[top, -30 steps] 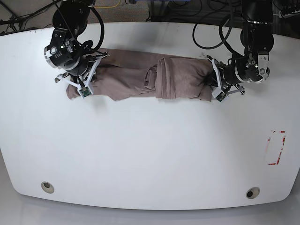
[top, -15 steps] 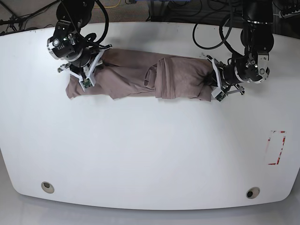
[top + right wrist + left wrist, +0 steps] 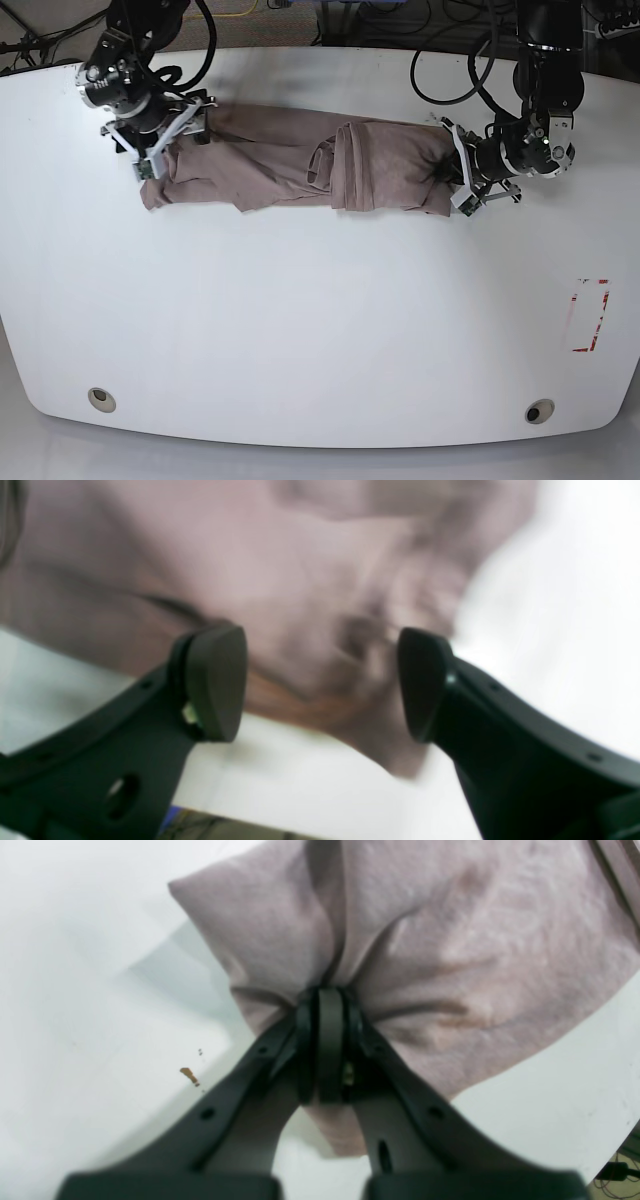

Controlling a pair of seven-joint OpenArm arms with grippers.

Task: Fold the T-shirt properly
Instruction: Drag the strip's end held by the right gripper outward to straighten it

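The taupe T-shirt [image 3: 300,165] lies bunched in a long horizontal band across the far part of the white table [image 3: 320,320]. At the band's right end, my left gripper [image 3: 458,182] is shut on the cloth. The left wrist view shows the left gripper [image 3: 325,1000] closed tight, with the T-shirt [image 3: 450,940] puckering around the pinch. My right gripper [image 3: 158,152] is at the band's left end. In the right wrist view the right gripper [image 3: 320,680] is open, with the blurred T-shirt [image 3: 250,555] behind its fingers and nothing held.
A red-marked rectangle [image 3: 590,315] sits near the table's right edge. Two round holes [image 3: 100,399] [image 3: 539,411] are near the front edge. Cables [image 3: 450,60] run along the back. A small brown speck [image 3: 189,1075] marks the table beside the left gripper.
My right arm has moved left and toward the back, off the shirt's lower left corner to its upper left end. The left arm and its grip have stayed put.
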